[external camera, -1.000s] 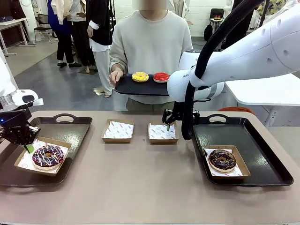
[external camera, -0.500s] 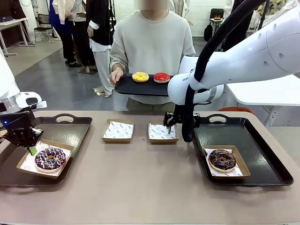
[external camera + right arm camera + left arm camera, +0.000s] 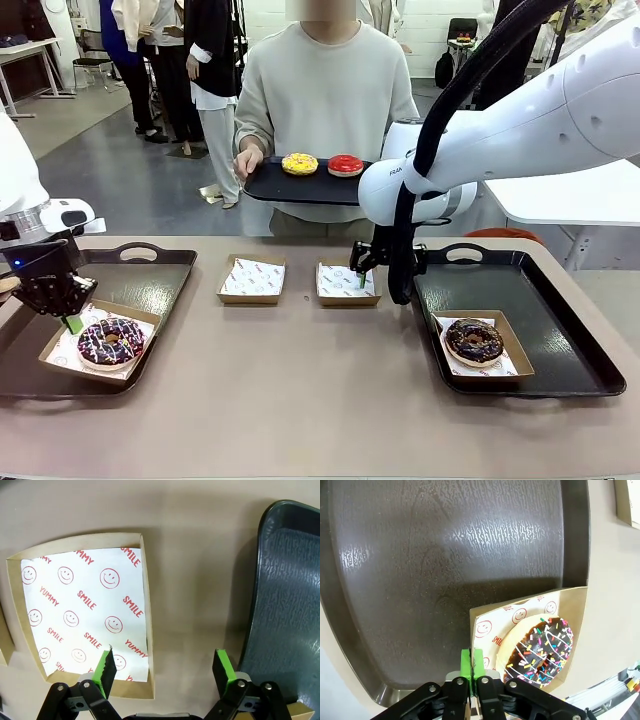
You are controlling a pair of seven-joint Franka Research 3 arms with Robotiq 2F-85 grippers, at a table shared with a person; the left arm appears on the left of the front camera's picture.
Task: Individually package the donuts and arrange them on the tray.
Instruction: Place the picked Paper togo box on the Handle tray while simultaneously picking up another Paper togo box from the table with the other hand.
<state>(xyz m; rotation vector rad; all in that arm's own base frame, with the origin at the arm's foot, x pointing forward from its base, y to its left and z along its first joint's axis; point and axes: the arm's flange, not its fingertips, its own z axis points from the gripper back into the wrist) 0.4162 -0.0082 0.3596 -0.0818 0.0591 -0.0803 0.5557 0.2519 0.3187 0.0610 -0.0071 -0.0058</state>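
While L gripper pinches box at 10 o'clock (sprinkled donut inside), R gripper hangs spread, holding nothing.

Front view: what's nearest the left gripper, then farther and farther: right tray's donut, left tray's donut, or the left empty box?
1. Left tray's donut, just beside the left gripper.
2. Left empty box, mid-table.
3. Right tray's donut, far right side.
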